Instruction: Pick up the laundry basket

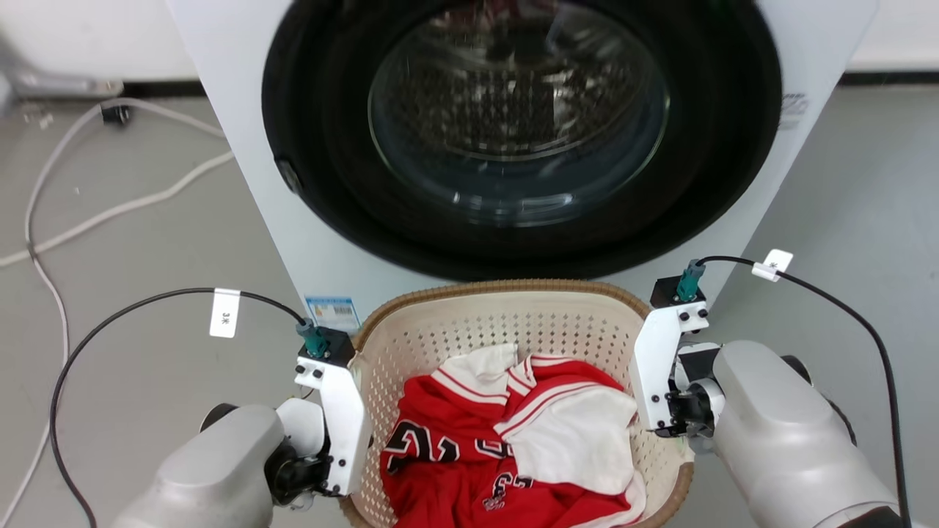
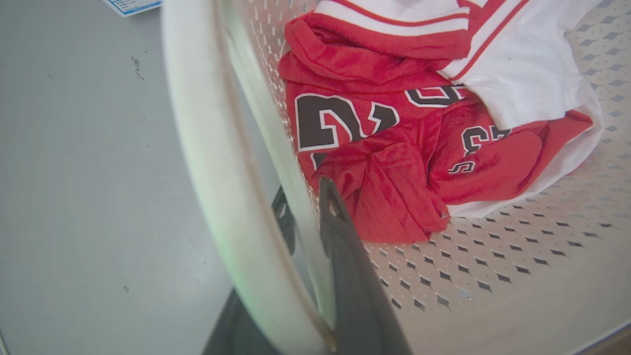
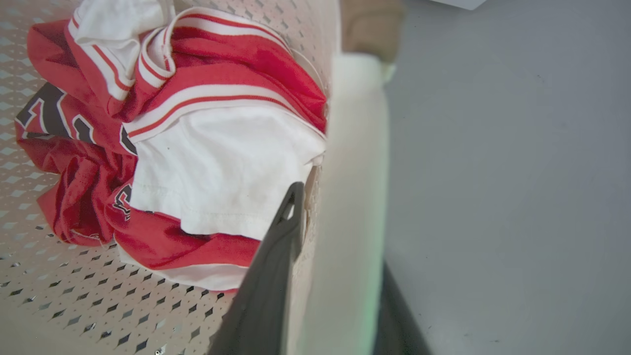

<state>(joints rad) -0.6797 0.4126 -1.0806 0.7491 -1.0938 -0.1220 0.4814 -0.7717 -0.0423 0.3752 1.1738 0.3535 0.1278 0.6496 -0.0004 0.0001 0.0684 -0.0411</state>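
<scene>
We are working with the left tool and the right tool each straddling a side of the laundry basket, one finger inside the wall and one outside. We cannot tell whether they are squeezing.

The basket is just before the washing machine, holding red and white clothes. We are judging the reach done, but we cannot tell whether the lift is under way.

The head view is giving us both arms and the machine. The wrist views are giving us the fingers at the rim.
</scene>
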